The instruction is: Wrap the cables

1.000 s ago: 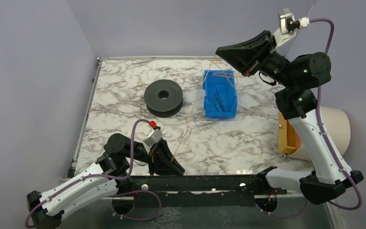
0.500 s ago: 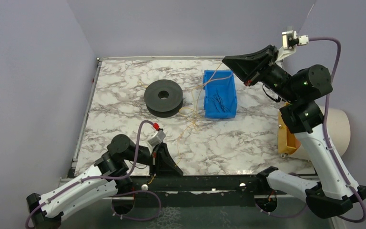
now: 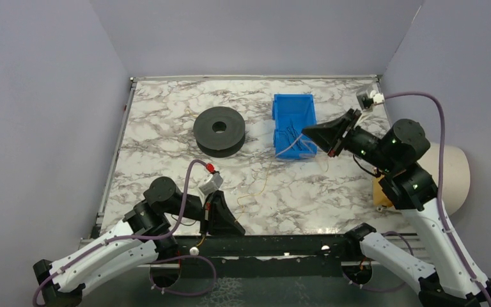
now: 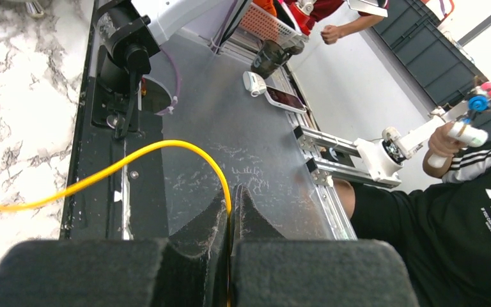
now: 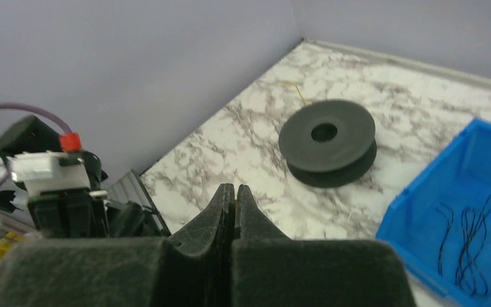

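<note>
— Left gripper (image 4: 232,195)?
— Clamped on the yellow cable (image 4: 166,146), well in front of the blue bin (image 3: 292,97).
— Right gripper (image 3: 305,132)?
— Closed too, pinching the same cable over the bin. Dark cables (image 5: 470,236) lie inside it.

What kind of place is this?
Probably a robot lab: robot arms bolted to a marble-look table inside plain walls, and a person nearby holding what looks like a controller.

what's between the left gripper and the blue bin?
One yellow cable. The left wrist view shows it pinched in the left gripper. The top view shows it lying slack on the marble table toward the blue bin, with nothing else there.
</note>
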Motion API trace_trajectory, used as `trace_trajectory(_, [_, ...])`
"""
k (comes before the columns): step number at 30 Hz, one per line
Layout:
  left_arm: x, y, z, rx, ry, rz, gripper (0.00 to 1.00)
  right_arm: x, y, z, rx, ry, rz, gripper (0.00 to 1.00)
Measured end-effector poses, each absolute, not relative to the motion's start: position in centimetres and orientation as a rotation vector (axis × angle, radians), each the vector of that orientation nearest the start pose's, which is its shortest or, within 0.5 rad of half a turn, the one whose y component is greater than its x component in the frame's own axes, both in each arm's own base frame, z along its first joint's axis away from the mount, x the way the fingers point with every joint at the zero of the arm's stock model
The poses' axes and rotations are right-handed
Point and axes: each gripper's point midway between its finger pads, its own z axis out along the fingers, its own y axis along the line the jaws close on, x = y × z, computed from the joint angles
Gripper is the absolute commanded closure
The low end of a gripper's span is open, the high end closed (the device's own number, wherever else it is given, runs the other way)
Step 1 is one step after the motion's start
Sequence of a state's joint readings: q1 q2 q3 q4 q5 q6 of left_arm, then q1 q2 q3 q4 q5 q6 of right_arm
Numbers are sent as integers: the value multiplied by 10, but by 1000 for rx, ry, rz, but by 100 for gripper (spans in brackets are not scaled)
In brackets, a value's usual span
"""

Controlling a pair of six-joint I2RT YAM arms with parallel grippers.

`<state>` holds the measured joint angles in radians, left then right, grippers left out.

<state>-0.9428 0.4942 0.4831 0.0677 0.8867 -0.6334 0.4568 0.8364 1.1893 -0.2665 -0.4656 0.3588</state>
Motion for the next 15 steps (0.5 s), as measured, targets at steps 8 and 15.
trace_trajectory(8, [-3,-256,276,1129,1522,-1818,100,197,188,271,-297,1855,971,88])
trace_trajectory(15, [1,-261,266,1142,1571,-1817,100,177,182,189,-184,2037,1014,70])
